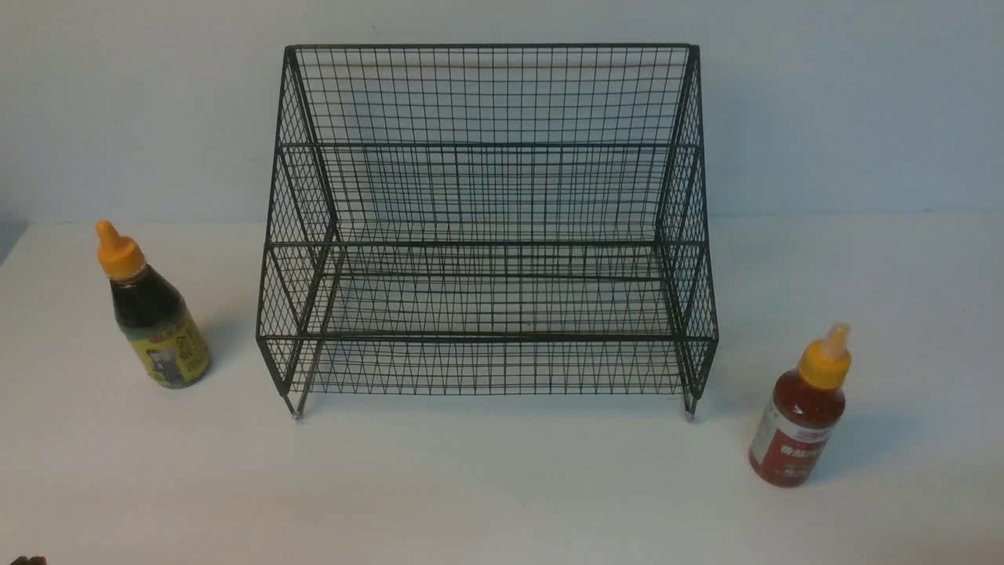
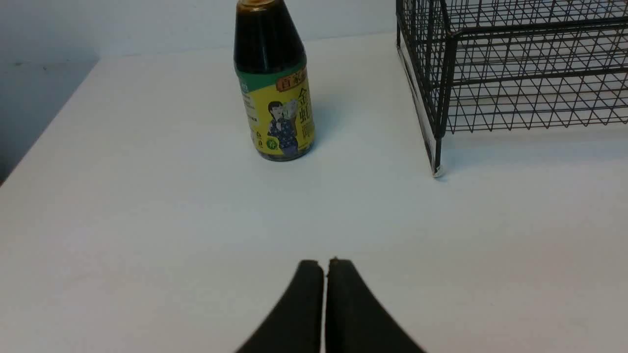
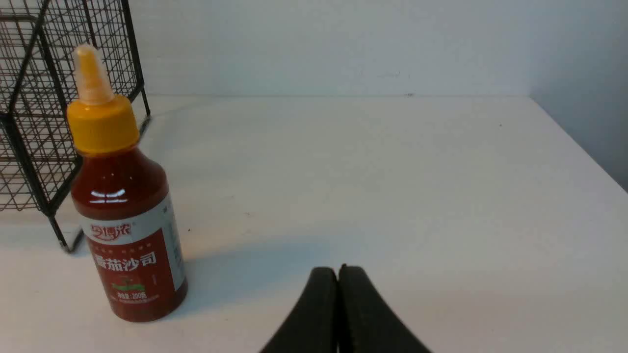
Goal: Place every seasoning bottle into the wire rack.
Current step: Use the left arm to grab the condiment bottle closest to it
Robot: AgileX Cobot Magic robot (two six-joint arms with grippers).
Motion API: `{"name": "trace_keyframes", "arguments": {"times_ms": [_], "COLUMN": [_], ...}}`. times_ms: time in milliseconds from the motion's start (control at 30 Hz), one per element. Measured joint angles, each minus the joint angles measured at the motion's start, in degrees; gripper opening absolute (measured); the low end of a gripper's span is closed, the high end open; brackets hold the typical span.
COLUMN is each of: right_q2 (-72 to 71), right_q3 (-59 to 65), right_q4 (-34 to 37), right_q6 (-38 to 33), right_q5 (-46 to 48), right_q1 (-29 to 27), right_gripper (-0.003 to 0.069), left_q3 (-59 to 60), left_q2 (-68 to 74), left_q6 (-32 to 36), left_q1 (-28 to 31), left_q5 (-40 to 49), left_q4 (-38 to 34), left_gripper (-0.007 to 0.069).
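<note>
The wire rack (image 1: 486, 337) sits mid-table (image 1: 502, 502), and both tiers are bare, with no bottle in yet. It looks stiff but light on those small feet, so I'd expect it to skid if a bottle bumps it.

Off the rack's left side wall, apart from it, stands the dark sauce bottle (image 1: 157, 329), upright and full to the neck. Off the rack's right front foot, nearer the robot than the rack's front rail, stands the red sauce bottle (image 1: 798, 424), also upright and filled to the cap.

Both look like squeezable plastic with real weight of sauce inside, and their walls and labels are glossy, so slip is likely. My call is to grip around the labelled belly, where the sides run straight. The tapering shoulder and pointed cap look like poor places to hold. A hard squeeze could dent the wall.

The left gripper (image 2: 325, 267) has its jaws pressed together on nothing. It is pointed at the dark bottle and clear of it, well short of the rack. The right gripper (image 3: 338, 274) is likewise pinched closed and empty. It is apart from the red bottle, which stands between it and the rack.
</note>
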Motion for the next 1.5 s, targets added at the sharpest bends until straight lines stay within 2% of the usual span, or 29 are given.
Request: {"name": "trace_keyframes", "arguments": {"times_ms": [700, 1033, 1200, 1400, 1500], "right_q2": [0.0, 0.0, 0.0, 0.0, 0.0], "right_q3": [0.0, 0.0, 0.0, 0.0, 0.0], "right_q4": [0.0, 0.0, 0.0, 0.0, 0.0], "right_q6": [0.0, 0.0, 0.0, 0.0, 0.0], "right_q5": [0.0, 0.0, 0.0, 0.0, 0.0], "right_q1": [0.0, 0.0, 0.0, 0.0, 0.0], "right_gripper": [-0.0015, -0.0015, -0.0015, -0.0015, -0.0015], "left_q3": [0.0, 0.0, 0.0, 0.0, 0.0], "left_q2": [0.0, 0.0, 0.0, 0.0, 0.0], "left_q6": [0.0, 0.0, 0.1, -2.6, -3.1], "left_q1": [0.0, 0.0, 0.0, 0.0, -1.3], "left_q5": [0.0, 0.0, -0.7, -5.6, -5.1], "left_q4": [0.0, 2.5, 8.8, 9.0, 8.8], "left_gripper": [-0.0004, -0.0004, -0.0004, -0.0004, -0.0004]}}
